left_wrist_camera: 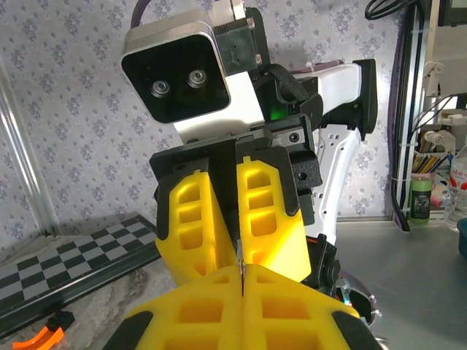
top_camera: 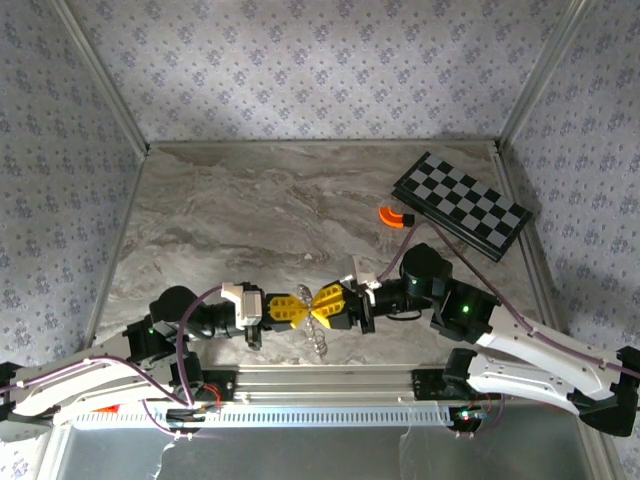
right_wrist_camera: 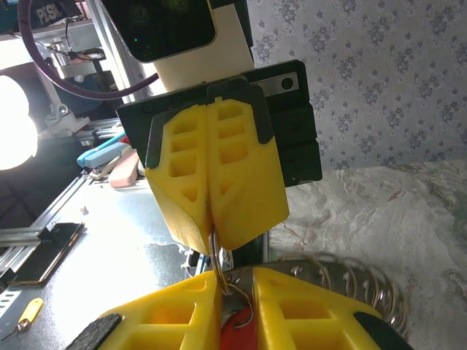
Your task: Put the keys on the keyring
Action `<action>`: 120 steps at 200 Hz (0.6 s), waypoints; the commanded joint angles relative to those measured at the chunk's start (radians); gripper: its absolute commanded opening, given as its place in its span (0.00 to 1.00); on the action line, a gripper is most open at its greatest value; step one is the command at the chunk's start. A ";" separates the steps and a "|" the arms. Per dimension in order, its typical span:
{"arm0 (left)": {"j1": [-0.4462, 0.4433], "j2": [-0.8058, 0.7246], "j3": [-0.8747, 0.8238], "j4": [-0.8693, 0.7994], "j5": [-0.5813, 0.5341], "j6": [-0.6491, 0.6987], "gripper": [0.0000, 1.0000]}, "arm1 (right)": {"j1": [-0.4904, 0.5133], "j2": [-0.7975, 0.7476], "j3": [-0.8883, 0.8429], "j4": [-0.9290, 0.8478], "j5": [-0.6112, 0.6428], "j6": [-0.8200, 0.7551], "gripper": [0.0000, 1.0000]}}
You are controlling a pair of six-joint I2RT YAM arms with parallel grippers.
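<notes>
My two grippers meet tip to tip above the near middle of the marble table (top_camera: 250, 220). The left gripper (top_camera: 304, 308) is shut on a thin wire loop of the keyring (right_wrist_camera: 218, 257), and its yellow fingers (left_wrist_camera: 292, 313) press flat together on that wire. The rest of the keyring (top_camera: 318, 342) hangs below the fingertips, its silver coils fanning out behind my right fingers (right_wrist_camera: 357, 281). The right gripper (right_wrist_camera: 236, 295) is closing on the key (right_wrist_camera: 238, 334), whose red head sits between the pads with its silver part against the wire loop.
A black-and-white chequered board (top_camera: 462, 203) lies at the far right corner, with an orange curved piece (top_camera: 395, 216) beside its left end. Patterned walls with metal posts close in the table on three sides. An aluminium rail (top_camera: 330, 380) runs along the near edge.
</notes>
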 commanded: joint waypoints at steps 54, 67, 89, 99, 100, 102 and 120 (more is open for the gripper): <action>-0.004 -0.040 -0.001 0.051 -0.039 -0.001 0.00 | 0.032 0.028 0.012 0.041 0.065 -0.013 0.03; -0.004 -0.048 -0.006 0.049 -0.053 -0.001 0.00 | 0.034 0.029 0.012 0.042 0.071 -0.017 0.00; -0.005 -0.056 -0.012 0.043 -0.061 0.003 0.00 | 0.035 0.028 0.019 0.022 0.081 -0.030 0.00; -0.004 -0.059 -0.017 0.046 -0.064 0.002 0.00 | 0.036 0.024 0.018 0.016 0.085 -0.034 0.00; -0.005 -0.059 -0.017 0.046 -0.064 0.002 0.00 | 0.036 0.025 0.018 0.016 0.085 -0.034 0.00; -0.005 -0.059 -0.018 0.047 -0.065 0.001 0.00 | 0.035 0.024 0.019 0.015 0.088 -0.035 0.00; -0.005 -0.059 -0.029 0.058 -0.071 -0.002 0.00 | 0.038 0.018 0.008 0.020 0.088 -0.041 0.00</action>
